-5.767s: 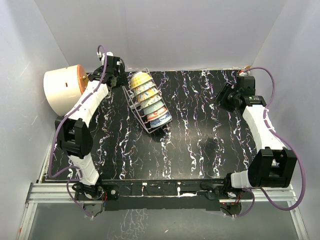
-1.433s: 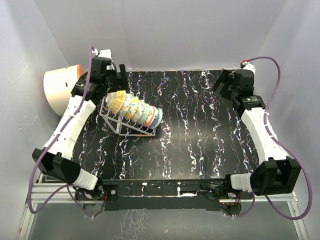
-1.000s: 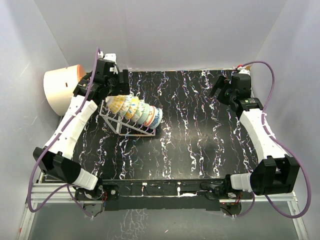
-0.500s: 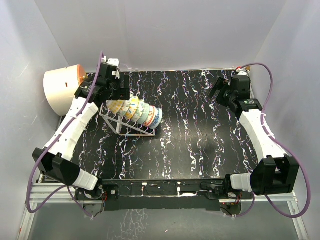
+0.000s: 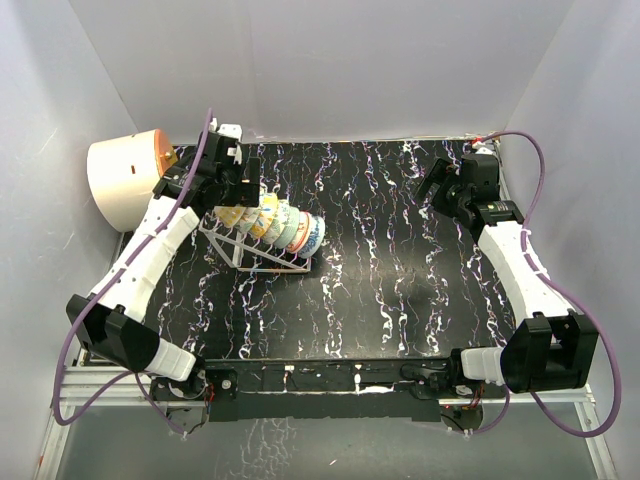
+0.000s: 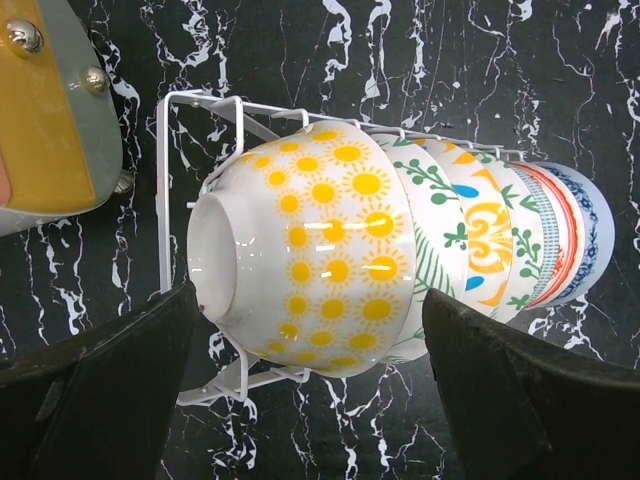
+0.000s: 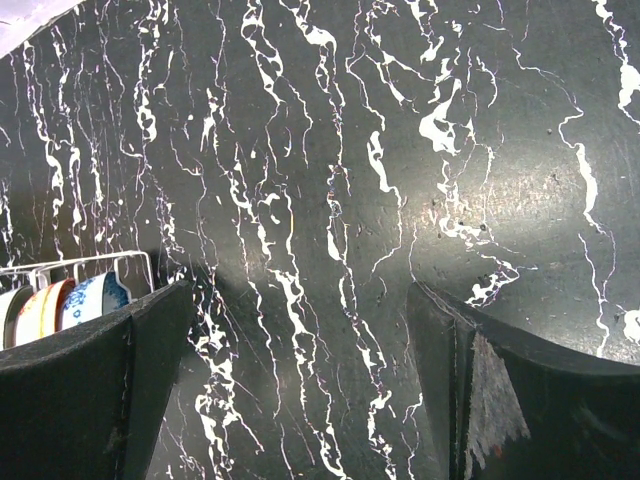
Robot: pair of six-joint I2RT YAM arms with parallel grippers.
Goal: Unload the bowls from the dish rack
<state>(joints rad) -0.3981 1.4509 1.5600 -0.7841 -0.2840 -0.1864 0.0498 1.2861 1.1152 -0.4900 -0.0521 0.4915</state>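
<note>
The silver wire dish rack (image 5: 252,257) stands at the table's back left and holds a row of several patterned bowls (image 5: 277,222) on edge. The end bowl (image 6: 310,255), white with yellow suns, faces the left wrist camera with its foot to the left. Behind it are teal-leaf, orange, red-striped and blue bowls (image 6: 560,235). My left gripper (image 5: 238,188) is open and hangs over that end bowl, one finger (image 6: 110,380) on each side of it. My right gripper (image 5: 441,186) is open over bare table at the back right, with nothing between its fingers (image 7: 520,390).
A large cream-and-orange cylinder (image 5: 122,180) lies against the left wall, just behind the left arm. The right wrist view catches the rack's far end (image 7: 100,262) at its left edge. The black marbled table (image 5: 400,280) stretches between rack and right arm.
The rack has been turned from a steep diagonal to a flatter one. Over the last second my left gripper has come over the yellow bowl, its fingers open. The right gripper has barely shifted.
</note>
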